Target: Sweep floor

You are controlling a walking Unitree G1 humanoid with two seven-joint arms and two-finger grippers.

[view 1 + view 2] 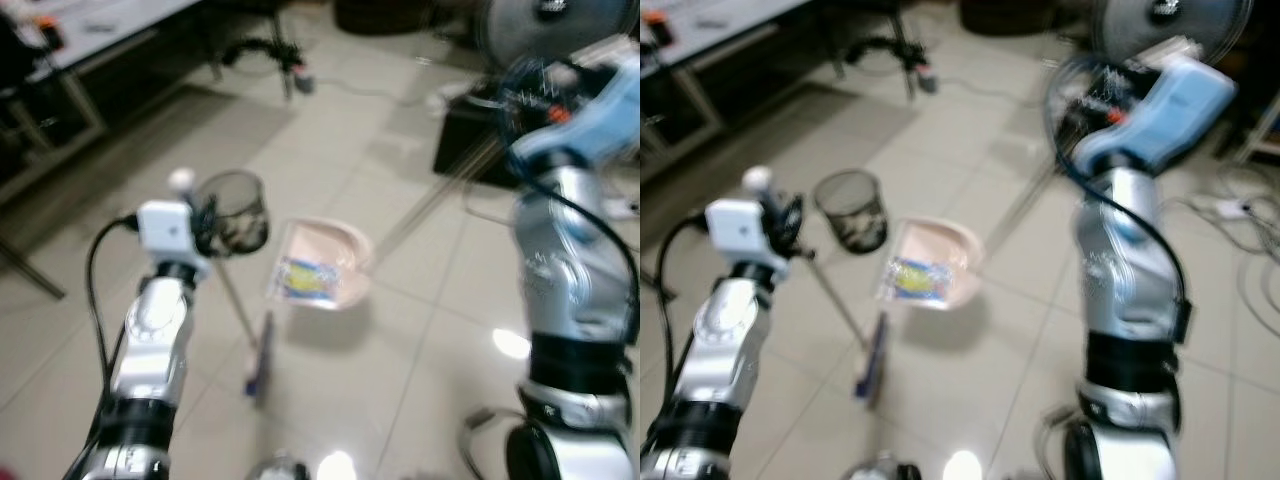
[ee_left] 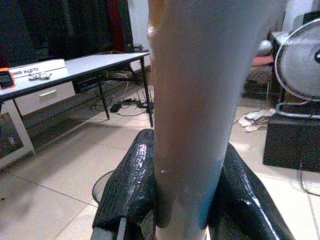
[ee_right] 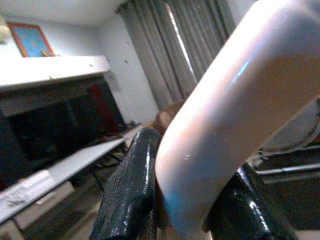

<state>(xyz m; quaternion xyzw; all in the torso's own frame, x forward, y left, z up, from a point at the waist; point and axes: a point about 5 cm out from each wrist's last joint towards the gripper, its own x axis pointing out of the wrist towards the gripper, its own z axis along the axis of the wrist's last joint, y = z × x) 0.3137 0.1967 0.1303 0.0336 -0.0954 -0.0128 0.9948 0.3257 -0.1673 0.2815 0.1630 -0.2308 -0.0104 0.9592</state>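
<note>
My left gripper [image 2: 187, 150] is shut on the pale broom handle [image 2: 195, 100], its black fingers [image 2: 127, 185] on either side of it. The broom handle [image 1: 232, 300] slants down to the broom head [image 1: 258, 368] above the tiled floor. My right gripper [image 3: 192, 170] is shut on the dustpan's long handle [image 3: 235, 110], held high at the right [image 1: 518, 105]. The pink dustpan [image 1: 335, 262] is low over the floor in the middle, with a yellow and blue wrapper [image 1: 303, 278] in it. A black mesh bin [image 1: 232, 212] stands just left of the dustpan.
A white table [image 1: 90, 30] runs along the far left, with a black stand [image 1: 265, 50] beside it. A fan [image 1: 550, 25] and a black box [image 1: 470, 140] stand at the far right. Cables [image 1: 1240, 210] lie on the floor to the right.
</note>
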